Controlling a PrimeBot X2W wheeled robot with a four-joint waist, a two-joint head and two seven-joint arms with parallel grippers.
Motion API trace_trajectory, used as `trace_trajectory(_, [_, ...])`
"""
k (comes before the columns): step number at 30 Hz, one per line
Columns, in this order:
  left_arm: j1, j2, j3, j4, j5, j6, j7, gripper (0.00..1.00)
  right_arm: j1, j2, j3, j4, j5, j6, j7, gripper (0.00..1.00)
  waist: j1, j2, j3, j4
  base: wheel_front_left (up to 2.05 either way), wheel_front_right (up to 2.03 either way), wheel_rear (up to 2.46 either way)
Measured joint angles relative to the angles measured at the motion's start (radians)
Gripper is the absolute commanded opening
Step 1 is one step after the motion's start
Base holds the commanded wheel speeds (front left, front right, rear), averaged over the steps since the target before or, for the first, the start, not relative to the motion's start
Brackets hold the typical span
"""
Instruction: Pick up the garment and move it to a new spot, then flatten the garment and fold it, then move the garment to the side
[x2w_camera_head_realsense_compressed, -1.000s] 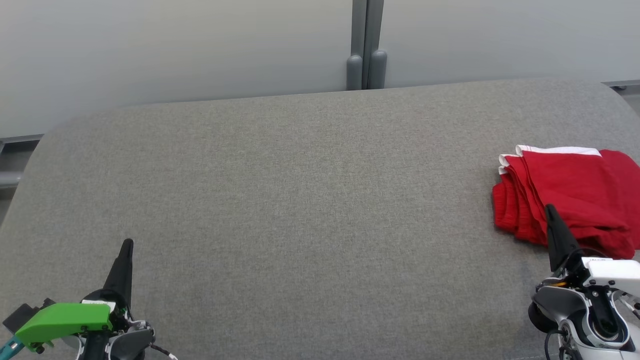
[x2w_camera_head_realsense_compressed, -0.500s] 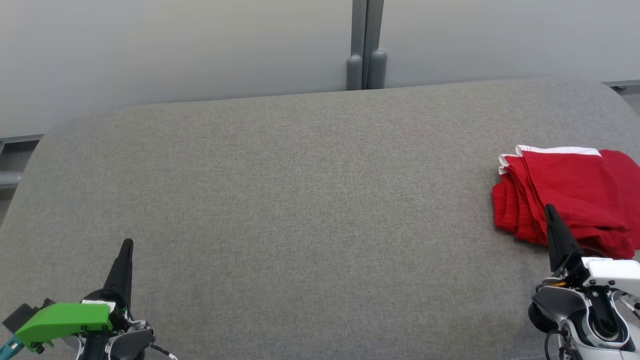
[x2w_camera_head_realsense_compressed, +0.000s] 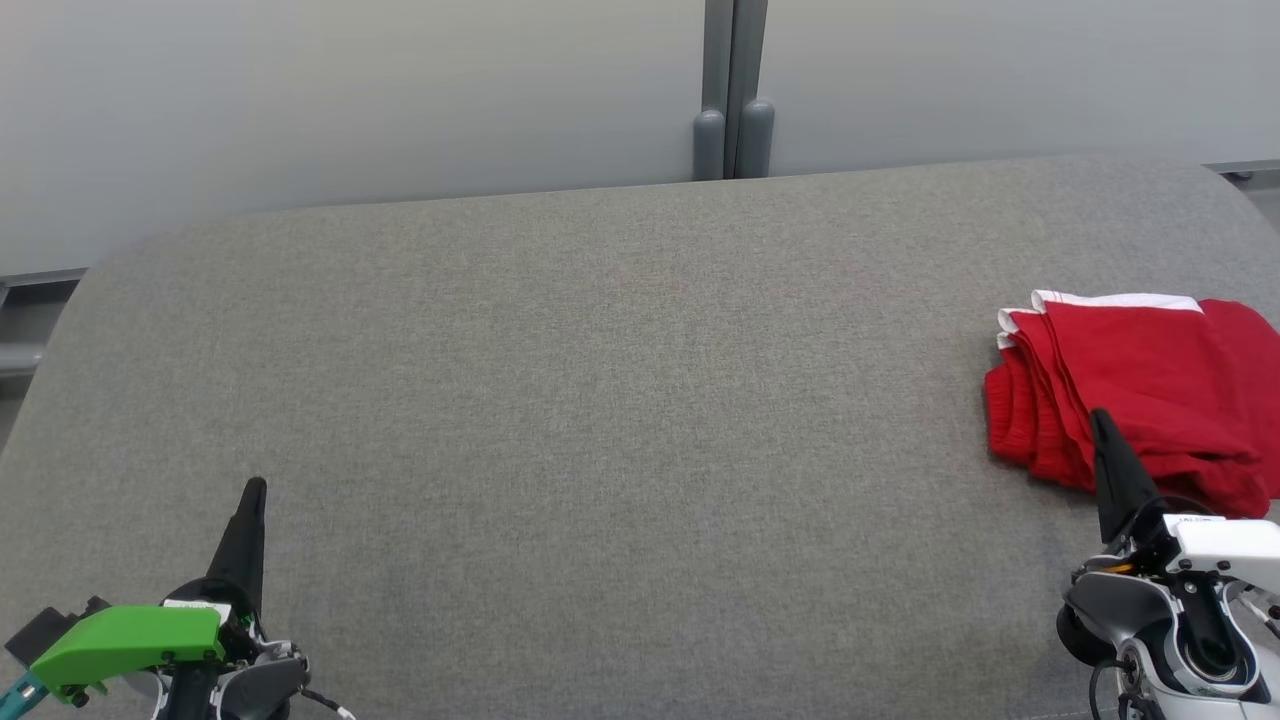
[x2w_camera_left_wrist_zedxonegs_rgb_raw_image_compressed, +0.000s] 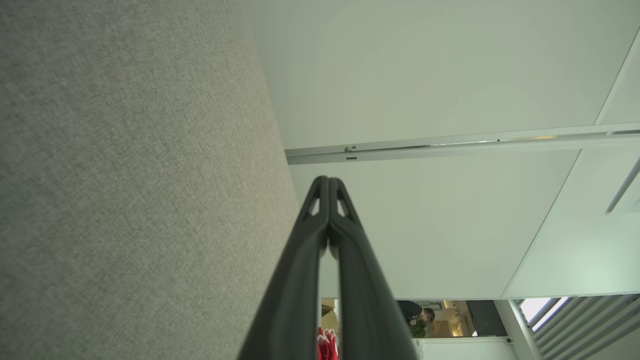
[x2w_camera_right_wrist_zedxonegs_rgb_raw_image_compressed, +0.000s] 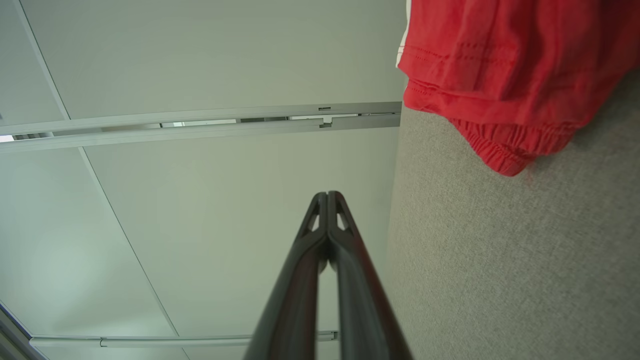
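The garment is red with white trim and lies folded at the right end of the grey table; the head view's right border cuts it off. In the right wrist view the garment fills the upper right corner, its elastic waistband showing. My right gripper is shut and empty, its tip in front of the garment's near edge in the head view; whether it touches the cloth I cannot tell. My left gripper is shut and empty over the table's near left part. The shut fingers meet at their tips in both wrist views.
Pale wall panels stand behind the table, joined by a grey post. The table's rounded left corner drops to a grey rail. A person shows small and far off in the left wrist view.
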Motion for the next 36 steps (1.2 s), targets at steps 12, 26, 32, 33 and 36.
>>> trace_trajectory(12, [0.000, 0.000, 0.000, 0.000, 0.000, 0.000, 0.000, 0.00, 0.000, 0.000, 0.000, 0.000, 0.000, 0.000, 0.000, 0.00, 0.0000, 0.0000, 0.000, 0.000, 0.00, 0.00, 0.00])
trace_trajectory(26, [0.000, 0.000, 0.000, 0.000, 0.000, 0.000, 0.000, 0.00, 0.000, 0.000, 0.000, 0.000, 0.000, 0.000, 0.000, 0.00, 0.0000, 0.0000, 0.000, 0.000, 0.00, 0.00, 0.00])
trace_trajectory(32, [0.000, 0.000, 0.000, 0.000, 0.000, 0.000, 0.000, 0.00, 0.000, 0.000, 0.000, 0.000, 0.000, 0.000, 0.000, 0.00, 0.0000, 0.0000, 0.000, 0.000, 0.00, 0.00, 0.00])
trace_trajectory(33, [0.000, 0.000, 0.000, 0.000, 0.000, 0.000, 0.000, 0.00, 0.000, 0.000, 0.000, 0.000, 0.000, 0.000, 0.000, 0.00, 0.0000, 0.0000, 0.000, 0.000, 0.00, 0.00, 0.00])
trace_trajectory(36, [0.000, 0.000, 0.000, -0.001, 0.000, 0.000, 0.000, 0.00, 0.000, 0.000, 0.000, 0.000, 0.000, 0.000, 0.000, 0.00, 0.0000, 0.0000, 0.000, 0.000, 0.00, 0.00, 0.00])
